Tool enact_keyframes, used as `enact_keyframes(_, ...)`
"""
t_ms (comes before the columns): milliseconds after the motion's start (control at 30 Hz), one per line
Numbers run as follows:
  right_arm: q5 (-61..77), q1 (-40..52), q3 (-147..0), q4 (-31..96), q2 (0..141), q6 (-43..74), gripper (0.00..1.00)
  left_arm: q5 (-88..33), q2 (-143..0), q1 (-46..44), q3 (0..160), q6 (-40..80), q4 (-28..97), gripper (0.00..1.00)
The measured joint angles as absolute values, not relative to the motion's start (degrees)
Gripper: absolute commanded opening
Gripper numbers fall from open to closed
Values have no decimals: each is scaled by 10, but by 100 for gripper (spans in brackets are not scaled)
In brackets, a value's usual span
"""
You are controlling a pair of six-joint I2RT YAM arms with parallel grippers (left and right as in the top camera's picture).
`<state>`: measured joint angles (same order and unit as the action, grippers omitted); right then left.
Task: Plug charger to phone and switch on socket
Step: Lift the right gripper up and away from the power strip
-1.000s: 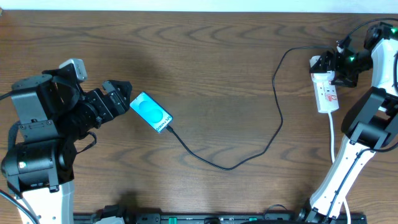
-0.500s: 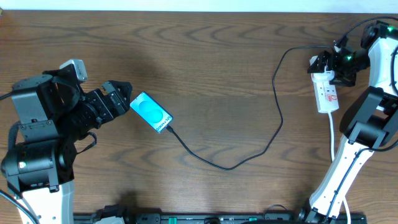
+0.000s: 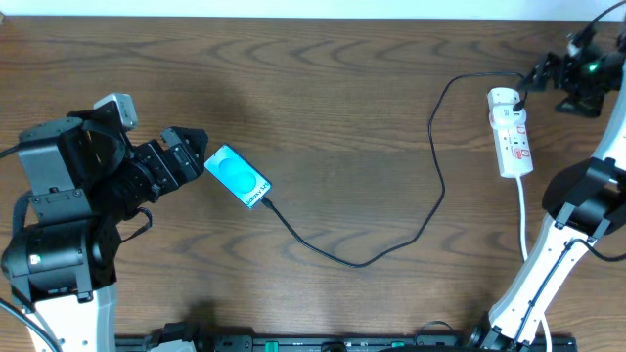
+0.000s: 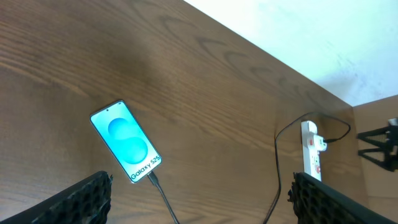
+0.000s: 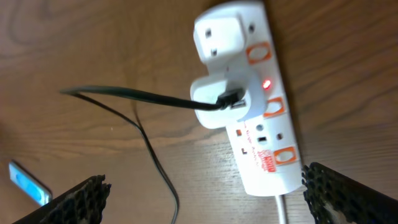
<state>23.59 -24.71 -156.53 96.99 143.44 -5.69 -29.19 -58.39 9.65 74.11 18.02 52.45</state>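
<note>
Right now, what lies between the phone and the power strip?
Only the black charger cable, looping across the table from phone to power strip; the overhead view shows it.

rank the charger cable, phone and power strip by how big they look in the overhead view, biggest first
1. charger cable: thin, but by far the longest.
2. power strip: clearly bigger than the phone.
3. phone: the smallest.

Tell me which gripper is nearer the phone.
Left. The left gripper is high above the table, not touching the phone; the right gripper is far across the table, just past the socket.
</note>
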Motion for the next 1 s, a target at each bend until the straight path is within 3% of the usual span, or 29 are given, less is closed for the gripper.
enact_keyframes(267,202,-224,-1570,971,1330,-35,99,-292,-584,96,741,180,512,92)
enact_keyframes(567,64,-67,-1586,971,1086,10,99,-292,-584,96,741,180,510,92)
enact_keyframes(767,9,4,-1586,971,1038,26,99,-292,-584,96,741,180,510,92)
enact_keyframes(1000,-6,10,-1586,971,1031,29,99,-292,-584,96,741,180,510,92)
